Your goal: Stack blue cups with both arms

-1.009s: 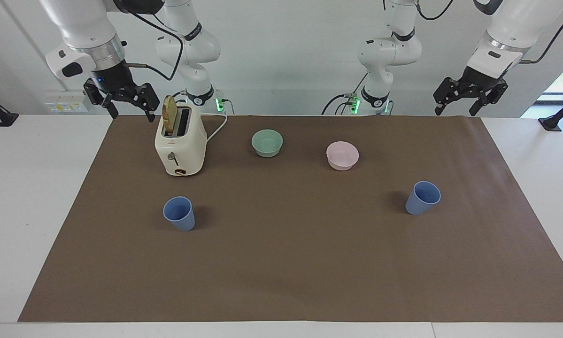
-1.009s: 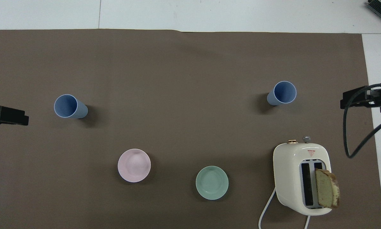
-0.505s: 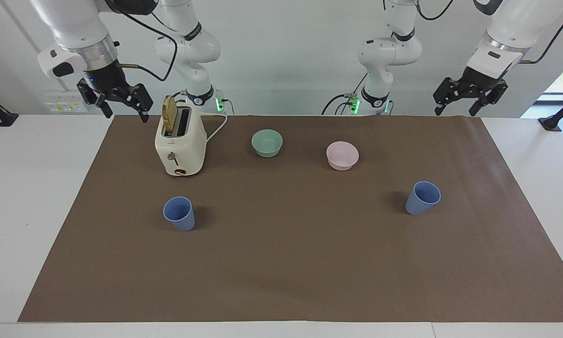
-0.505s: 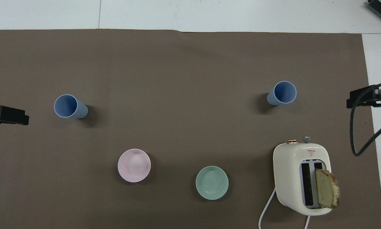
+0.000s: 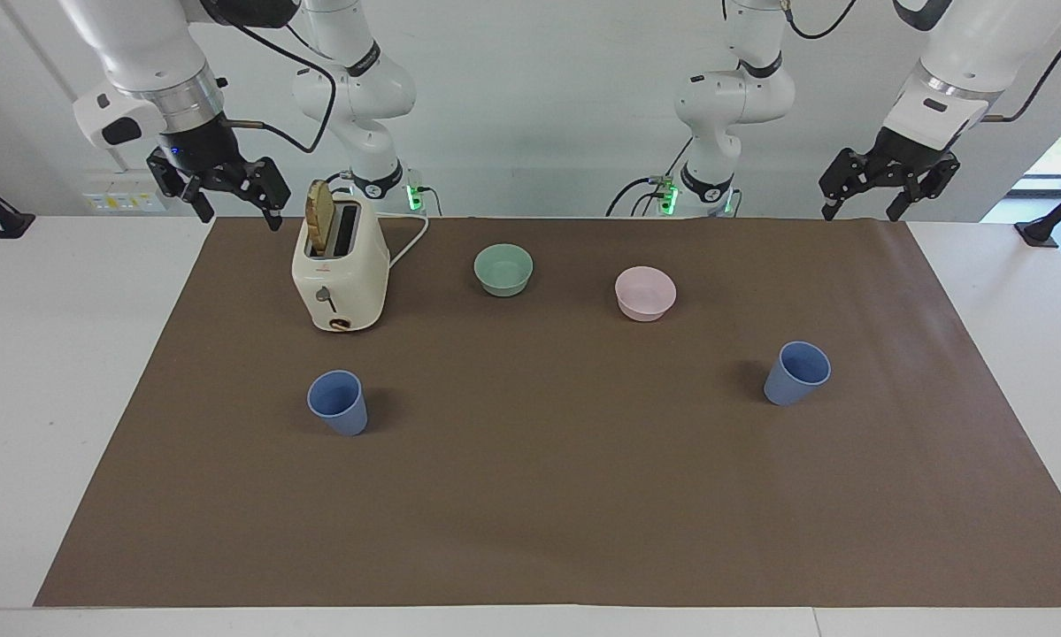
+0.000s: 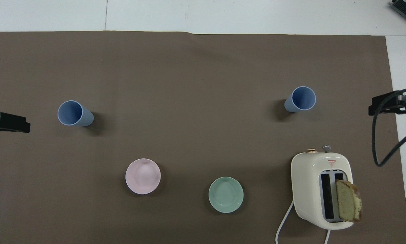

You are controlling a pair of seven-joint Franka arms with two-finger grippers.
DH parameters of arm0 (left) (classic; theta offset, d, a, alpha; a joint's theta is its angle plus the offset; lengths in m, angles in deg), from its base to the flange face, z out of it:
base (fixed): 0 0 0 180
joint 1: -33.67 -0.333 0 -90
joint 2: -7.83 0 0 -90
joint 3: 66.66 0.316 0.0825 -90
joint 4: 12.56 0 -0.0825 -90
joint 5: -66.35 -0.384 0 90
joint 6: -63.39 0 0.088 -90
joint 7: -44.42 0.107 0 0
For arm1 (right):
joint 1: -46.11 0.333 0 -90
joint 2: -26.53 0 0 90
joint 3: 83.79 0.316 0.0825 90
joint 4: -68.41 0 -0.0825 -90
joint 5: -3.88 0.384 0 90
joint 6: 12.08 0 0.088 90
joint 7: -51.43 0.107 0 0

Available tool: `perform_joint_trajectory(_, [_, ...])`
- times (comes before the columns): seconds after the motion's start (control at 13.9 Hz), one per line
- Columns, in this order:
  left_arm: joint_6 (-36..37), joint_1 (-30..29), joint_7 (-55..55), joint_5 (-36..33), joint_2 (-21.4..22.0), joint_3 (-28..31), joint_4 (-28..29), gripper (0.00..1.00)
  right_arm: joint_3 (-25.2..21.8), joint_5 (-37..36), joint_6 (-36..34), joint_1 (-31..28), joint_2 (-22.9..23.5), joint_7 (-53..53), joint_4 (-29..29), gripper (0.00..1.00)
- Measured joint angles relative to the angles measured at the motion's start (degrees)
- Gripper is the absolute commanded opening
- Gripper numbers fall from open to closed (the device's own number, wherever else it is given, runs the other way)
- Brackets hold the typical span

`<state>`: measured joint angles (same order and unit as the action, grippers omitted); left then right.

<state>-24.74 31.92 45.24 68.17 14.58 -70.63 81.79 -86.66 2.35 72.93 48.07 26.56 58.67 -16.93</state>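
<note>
Pincers left [image 5: 873,210] and right [image 5: 236,212] hung with fingers apart above the worktop [image 5: 17,372]; two blue cups [image 5: 339,402] [image 5: 795,373] stood upright, well apart.

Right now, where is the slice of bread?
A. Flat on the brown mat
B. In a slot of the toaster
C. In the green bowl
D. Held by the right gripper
B: the bread stands upright in a slot of the toaster, sticking out of the top, at the right arm's end of the table; both grippers are open and hold nothing.
</note>
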Motion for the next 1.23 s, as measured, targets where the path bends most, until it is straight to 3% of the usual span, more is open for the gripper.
perform_joint_trajectory(0.5, [-6.87,-0.36,0.00,0.00,-1.38,0.63,3.34,1.00,0.14,0.00,0.00,0.04,0.00,0.00,0.00,1.00])
perform_joint_trajectory(1.23, [-20.46,-2.09,-0.34,0.00,-9.21,0.97,8.88,1.00,-0.14,0.00,0.00,-0.26,0.00,0.00,0.00,1.00])
